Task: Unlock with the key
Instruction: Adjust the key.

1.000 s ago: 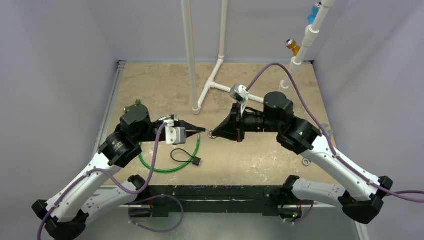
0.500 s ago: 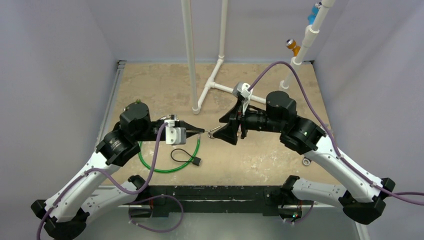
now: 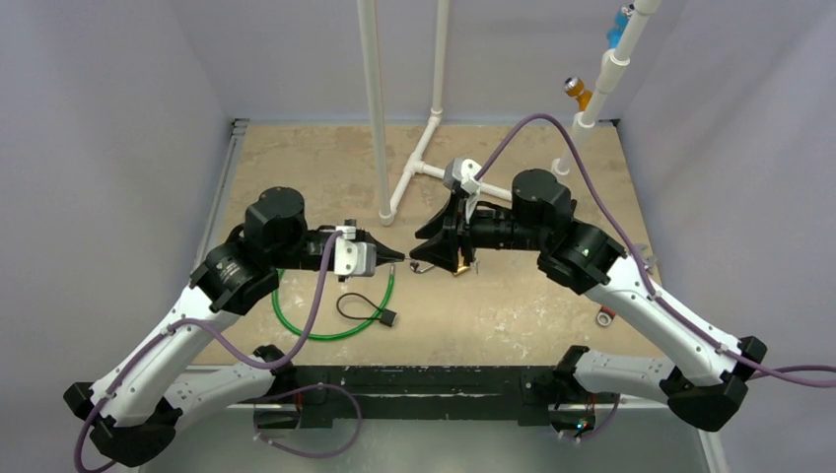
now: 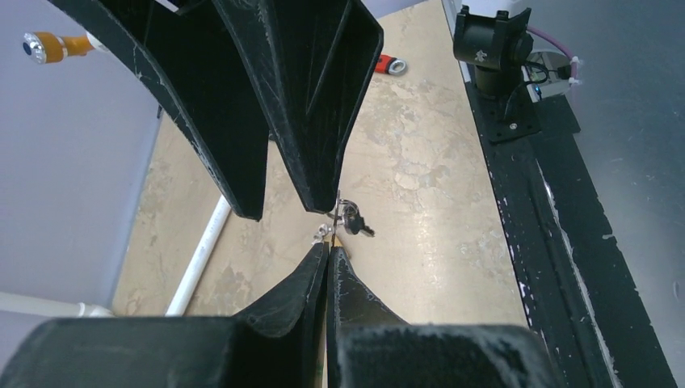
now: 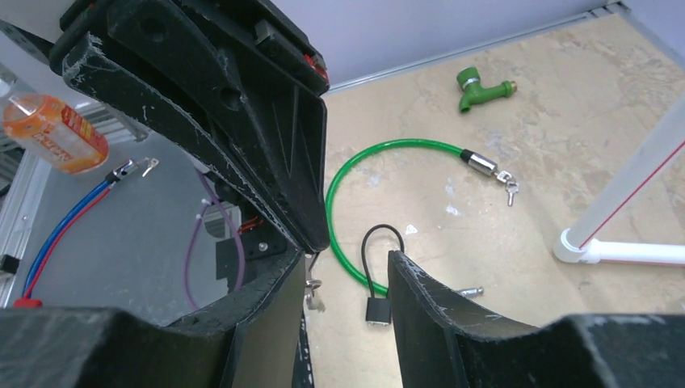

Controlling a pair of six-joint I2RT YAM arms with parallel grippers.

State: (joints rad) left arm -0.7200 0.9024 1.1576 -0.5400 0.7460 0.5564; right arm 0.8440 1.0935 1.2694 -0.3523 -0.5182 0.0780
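Key is up in the air, dangling off its little ring at the very tips of the left pincer. That pincer is clamped fully together on it, though whether it's pinching the ring or the key itself is too small to say. The right pincer sits nose to nose with it, fingers roughly half apart. The key hangs in the gap between them, but it hugs one finger rather than sitting in the middle. The brass padlock lies on the table below the right pincer, well under both sets of tips and not touched by either.

Reads like a handover to me, and there's plenty that could go sideways:

- Since the key is off-centre, the nearer finger would likely hit it first and shove or twist it instead of pinching it flat.
- If the right pincer ends up on the ring and not the key, the key will just swing loose — no way to aim that at a keyhole.
- If the left pincer lets go before the right one has a real hold, the key drops to the table.
- The tips are packed tight, so a small nudge forward could knock finger against finger.
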